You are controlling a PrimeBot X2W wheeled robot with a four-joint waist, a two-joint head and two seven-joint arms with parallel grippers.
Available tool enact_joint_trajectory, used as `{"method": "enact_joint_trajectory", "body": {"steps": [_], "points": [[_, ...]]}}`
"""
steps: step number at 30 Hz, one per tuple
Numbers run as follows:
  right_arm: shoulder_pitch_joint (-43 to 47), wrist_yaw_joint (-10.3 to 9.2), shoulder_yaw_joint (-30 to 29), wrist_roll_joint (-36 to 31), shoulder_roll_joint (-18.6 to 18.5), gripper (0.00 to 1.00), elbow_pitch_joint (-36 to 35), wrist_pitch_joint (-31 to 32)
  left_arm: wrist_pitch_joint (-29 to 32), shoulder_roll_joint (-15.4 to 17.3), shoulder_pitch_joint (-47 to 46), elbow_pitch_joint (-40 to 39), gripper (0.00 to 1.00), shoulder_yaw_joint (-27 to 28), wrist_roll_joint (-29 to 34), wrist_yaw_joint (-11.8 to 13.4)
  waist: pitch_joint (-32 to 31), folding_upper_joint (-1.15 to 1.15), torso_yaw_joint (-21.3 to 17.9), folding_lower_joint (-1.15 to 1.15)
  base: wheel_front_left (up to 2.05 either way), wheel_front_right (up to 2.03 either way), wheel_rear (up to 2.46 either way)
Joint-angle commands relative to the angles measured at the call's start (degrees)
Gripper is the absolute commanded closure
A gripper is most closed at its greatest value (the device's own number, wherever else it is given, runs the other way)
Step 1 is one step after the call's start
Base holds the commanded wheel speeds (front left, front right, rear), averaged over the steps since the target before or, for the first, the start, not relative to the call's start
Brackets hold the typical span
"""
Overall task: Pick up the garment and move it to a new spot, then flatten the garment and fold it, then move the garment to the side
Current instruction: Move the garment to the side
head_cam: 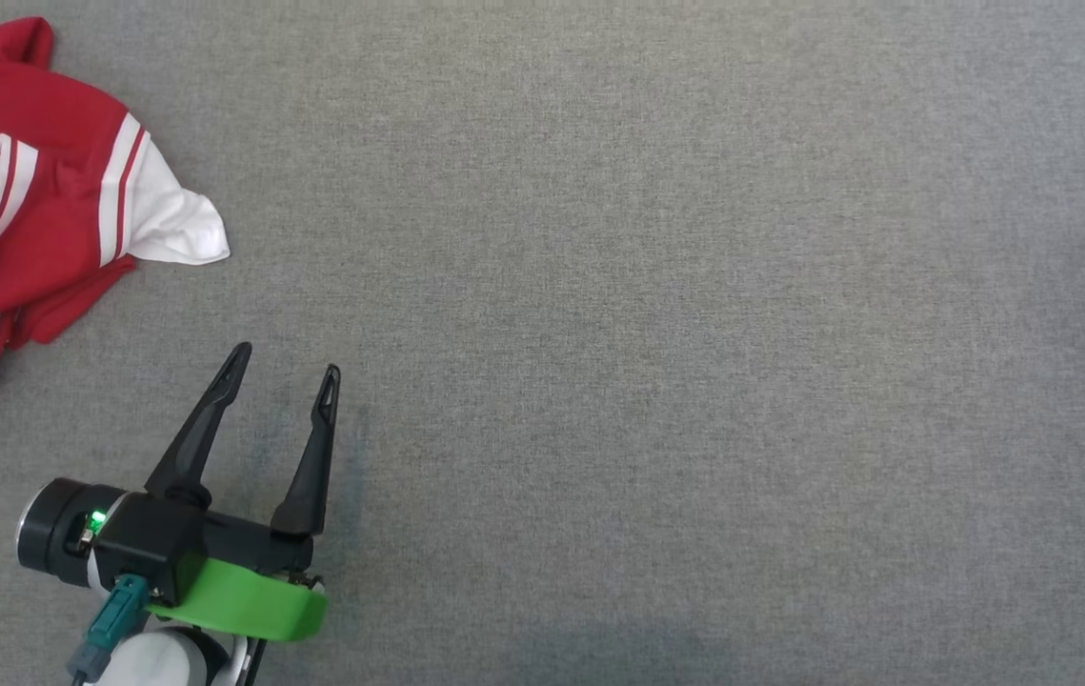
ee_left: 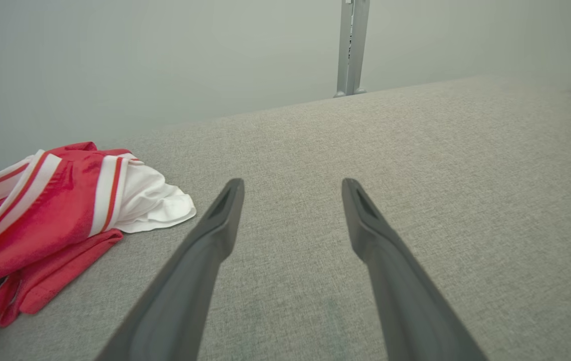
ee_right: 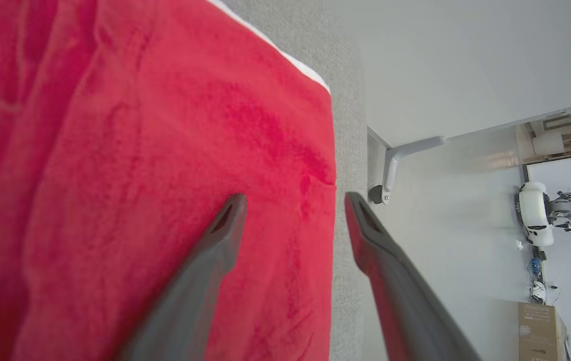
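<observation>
At the surface's edge, beneath the right gripper (ee_right: 294, 198), the red garment (ee_right: 140, 150) lies fairly smooth, its border just short of the drop-off. The jaws are spread above it, pinching nothing. That reads as the last step, setting it aside, about done. Next, the arm need only lift clear without snagging cloth. The left gripper (head_cam: 285, 362) hovers with jaws spread and empty, near a crumpled red-and-white jersey (head_cam: 37, 191) at the far left. The surface (head_cam: 647, 333) is grey woven fabric on a metal leg (ee_right: 395, 165). A pale wall (ee_left: 165, 60) stands behind it, and a cardboard box (ee_right: 538, 331) sits beyond the edge.
</observation>
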Motion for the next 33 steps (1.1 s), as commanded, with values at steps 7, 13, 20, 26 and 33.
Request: {"method": "enact_joint_trajectory", "body": {"steps": [7, 13, 20, 26, 33], "points": [[3.1, -0.11, -2.1, 1.5, 4.2, 0.00, 2.0, -8.3, -0.7, -1.4, 0.3, 2.4, 0.00, -0.4, -0.6, 0.6, -6.0, 0.00, -0.4, 0.00, 0.00, 0.00, 0.00], [9.0, -0.11, -3.3, 2.5, 9.3, 0.00, 0.0, -12.1, -1.3, -2.5, 2.9, 4.8, 0.00, -0.1, -0.9, 1.6, -12.7, 0.00, -0.4, 0.00, 0.00, 0.00, 0.00], [16.9, -0.11, -5.7, 6.8, 16.4, 0.00, -7.9, -13.5, -1.6, -4.1, 7.4, 6.4, 0.00, 1.6, -2.5, 3.2, -20.3, 0.00, -0.6, 0.00, 0.00, 0.00, 0.00], [25.0, -0.11, -7.1, 10.0, 24.0, 0.00, -20.6, -12.1, -1.6, -5.0, 11.0, 6.6, 0.00, 4.4, -5.3, 4.8, -24.5, 0.00, -0.6, 0.00, 0.00, 0.00, 0.00], [31.9, -0.10, -8.2, 10.7, 31.1, 0.00, -33.2, -10.5, -0.8, -4.7, 11.6, 7.8, 0.00, 6.1, -7.1, 5.8, -26.3, 0.00, 0.0, 0.00, 0.00, 0.00, 0.00]]}}
